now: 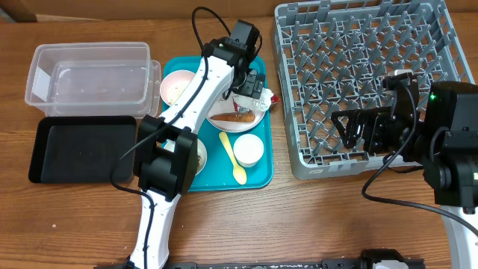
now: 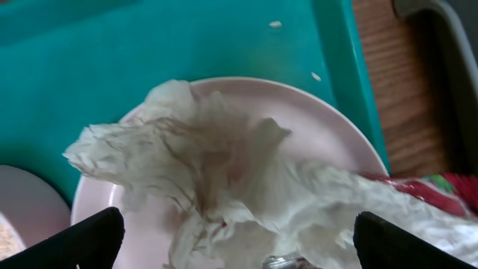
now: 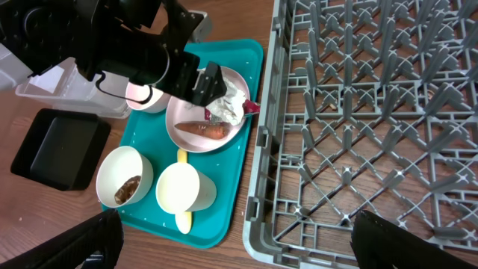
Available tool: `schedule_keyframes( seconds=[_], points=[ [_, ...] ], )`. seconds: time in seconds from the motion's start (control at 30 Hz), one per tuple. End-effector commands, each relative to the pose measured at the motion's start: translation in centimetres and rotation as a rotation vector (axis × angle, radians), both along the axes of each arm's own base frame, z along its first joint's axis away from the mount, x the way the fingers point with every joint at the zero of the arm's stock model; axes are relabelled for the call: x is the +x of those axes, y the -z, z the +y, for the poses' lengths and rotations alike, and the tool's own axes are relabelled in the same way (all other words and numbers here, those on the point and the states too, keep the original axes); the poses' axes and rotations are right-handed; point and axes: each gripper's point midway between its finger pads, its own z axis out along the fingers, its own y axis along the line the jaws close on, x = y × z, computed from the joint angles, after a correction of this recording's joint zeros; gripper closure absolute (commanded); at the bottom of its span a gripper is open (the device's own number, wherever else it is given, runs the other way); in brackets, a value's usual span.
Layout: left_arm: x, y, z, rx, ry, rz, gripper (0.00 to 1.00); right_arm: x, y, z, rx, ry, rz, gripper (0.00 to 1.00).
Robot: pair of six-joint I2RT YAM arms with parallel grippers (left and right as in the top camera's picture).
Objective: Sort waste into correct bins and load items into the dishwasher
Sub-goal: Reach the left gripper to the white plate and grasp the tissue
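Seen from overhead, the left arm (image 1: pixel 198 93) rises from the worktop's (image 1: pixel 336 224) 6 o'clock edge and slants toward 1 o'clock across the teal tray (image 1: pixel 258 179). Its wrist tips down over the plate (image 3: pixel 187 134). The left fingers (image 1: pixel 255 84) are spread wide with nothing between them, one at each side of the crumpled paper (image 2: pixel 194 149) on the plate. The wrapper (image 2: pixel 441 187) touches the paper at its 3 o'clock side, and the carrot stick (image 3: pixel 205 128) lies on the plate at its 6 o'clock side. The right arm (image 1: pixel 448 149) sits at 3 o'clock, with the right fingers (image 1: pixel 343 128) spread wide, bare, pointing to 9 o'clock above the rack (image 1: pixel 358 75). On the tray, the rice bowl (image 1: pixel 178 86) is at the plate's 10 o'clock and the cup (image 1: pixel 249 149) at 5 o'clock. The spoon (image 1: pixel 233 158) is just beside the cup. A second bowl (image 3: pixel 123 175), holding the lump (image 3: pixel 128 190), is at 7 o'clock, partly under the left arm. The tub (image 1: pixel 89 75) and black tray (image 1: pixel 82 149) lie beyond the tray's 9 o'clock edge. The rack stands just beside its 3 o'clock edge. Bare worktop shows at 6 o'clock between the arms.
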Motion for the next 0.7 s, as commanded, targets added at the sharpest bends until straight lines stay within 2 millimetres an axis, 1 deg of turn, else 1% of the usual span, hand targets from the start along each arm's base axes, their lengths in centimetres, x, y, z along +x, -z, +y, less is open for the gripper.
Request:
schedule_keyframes(
  seconds=[0.0, 0.07, 0.17, 0.33, 0.43, 0.67],
  points=[
    [1.5, -0.5, 1.1, 0.026, -0.059, -0.050, 0.00, 0.0, -1.3, -0.1, 0.008, 0.003, -0.038, 0.00],
    [1.7, -0.3, 1.1, 0.025, -0.059, -0.055, 0.00, 0.1, -1.3, -0.1, 0.008, 0.003, -0.039, 0.00],
    [1.7, 0.9, 1.0, 0.024, -0.058, -0.049, 0.00, 0.1, -1.4, -0.1, 0.008, 0.003, -0.040, 0.00],
    [1.4, 2.4, -0.4, -0.024, 0.026, -0.014, 0.00, 0.2, -1.4, -0.1, 0.008, 0.003, -0.043, 0.00],
    [1.2, 2.8, -0.4, -0.017, 0.032, -0.002, 0.00, 0.4, -1.2, -0.1, 0.009, 0.002, -0.038, 0.00],
    [0.5, 5.4, 0.0, 0.013, 0.056, 0.057, 0.00, 0.7, -0.4, 0.1, 0.014, -0.003, 0.000, 0.00]
  ],
)
